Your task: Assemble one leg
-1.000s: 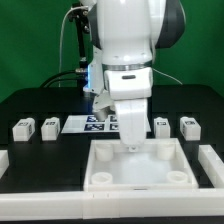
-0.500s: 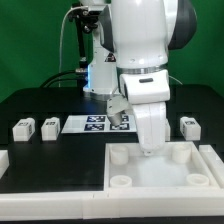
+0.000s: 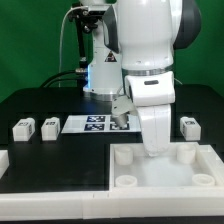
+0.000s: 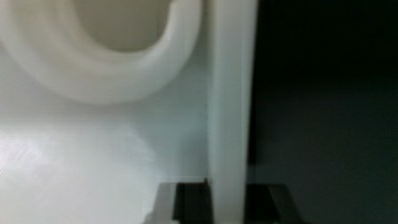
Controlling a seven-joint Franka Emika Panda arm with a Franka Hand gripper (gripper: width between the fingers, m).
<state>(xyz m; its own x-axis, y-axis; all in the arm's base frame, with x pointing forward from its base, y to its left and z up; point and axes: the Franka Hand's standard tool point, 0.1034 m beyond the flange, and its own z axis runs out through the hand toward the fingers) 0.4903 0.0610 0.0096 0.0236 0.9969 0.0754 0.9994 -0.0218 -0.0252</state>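
My gripper (image 3: 153, 150) is shut on the far wall of the large white tray-like slab (image 3: 150, 182), which lies at the front of the table with round corner sockets (image 3: 126, 157). In the wrist view the slab's thin wall (image 4: 228, 110) runs between my two dark fingers (image 4: 187, 205), with one socket (image 4: 107, 50) beside it. Two legs (image 3: 22, 128) (image 3: 49, 126) lie at the exterior view's left and one leg (image 3: 190, 125) at its right, all apart from my gripper. A fourth leg is hidden.
The marker board (image 3: 88, 124) lies behind the slab, partly covered by my arm. A white block (image 3: 3, 160) sits at the exterior view's left edge. The black table (image 3: 50, 165) is bare left of the slab.
My gripper and the slab it holds have slid to the exterior view's right. The legs have not moved; the one near the right is now hidden behind my arm.
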